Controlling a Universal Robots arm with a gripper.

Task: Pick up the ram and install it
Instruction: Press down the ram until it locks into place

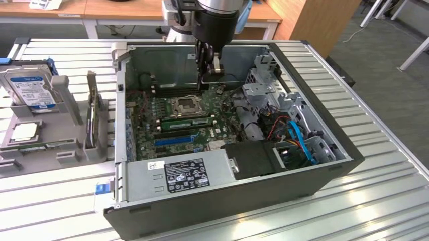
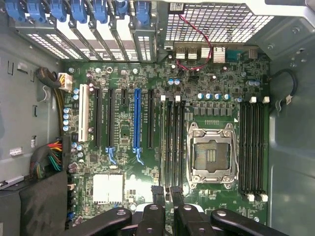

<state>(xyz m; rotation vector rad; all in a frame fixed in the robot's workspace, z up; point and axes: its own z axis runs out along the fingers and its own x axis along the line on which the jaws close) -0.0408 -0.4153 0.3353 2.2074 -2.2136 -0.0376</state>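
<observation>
The black two-fingered gripper (image 2: 167,191) hung above the green motherboard (image 2: 91,160), fingers drawn almost together and holding nothing. Lower down, the ram (image 1: 184,122), a long thin green circuit-board stick, stood in a black memory slot between the silver processor socket (image 1: 186,105) and the blue expansion slot (image 1: 176,139). It might have latched at one end only, I judged; an off-centre press could tilt it, and a drifting gripper could graze the open socket's pins. The open dark computer case (image 1: 322,108) on the slatted metal surface (image 1: 375,201) also held a silver power supply (image 1: 178,173) and blue cables (image 1: 295,135). Farther off, on the exterior view's left, a grey tray (image 1: 67,153) carried a hard drive (image 1: 27,88) and a square chip (image 1: 23,131).
</observation>
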